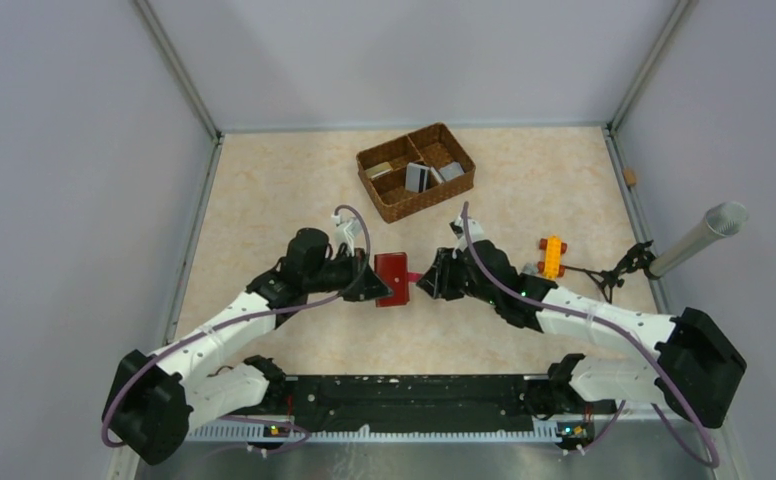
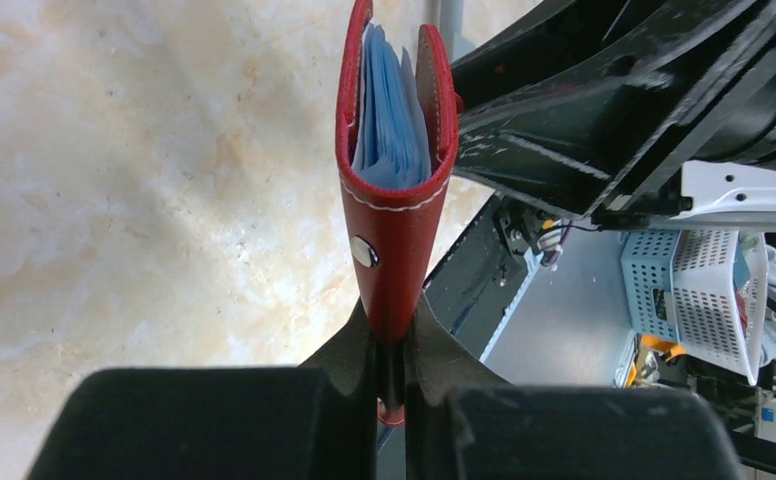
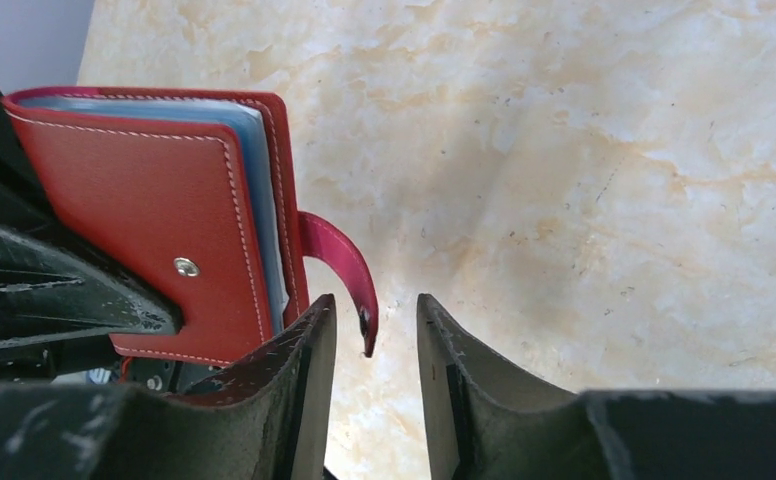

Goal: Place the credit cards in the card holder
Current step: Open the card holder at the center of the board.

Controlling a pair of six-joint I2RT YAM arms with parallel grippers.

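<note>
Your left gripper (image 2: 392,345) is pinched tight on one end of the card holder (image 2: 396,230), keeping it on edge above the worktop (image 1: 264,200) so the pockets can be reached. The credit cards (image 1: 417,177) sit behind in the wicker basket (image 1: 396,212). Your right gripper (image 3: 374,325) is parted and empty, straddling the loose snap tab (image 3: 342,268), probably to pull the cover open.

The top external camera sits high behind the arm bases and looks steeply down over the whole bench (image 1: 264,200). Each wrist camera looks out from just behind its gripper, very close. From the left gripper (image 2: 392,335) the card holder (image 2: 396,225) shows edge-on. From the right gripper (image 3: 374,310) its cover shows flat. All three views share it.
</note>
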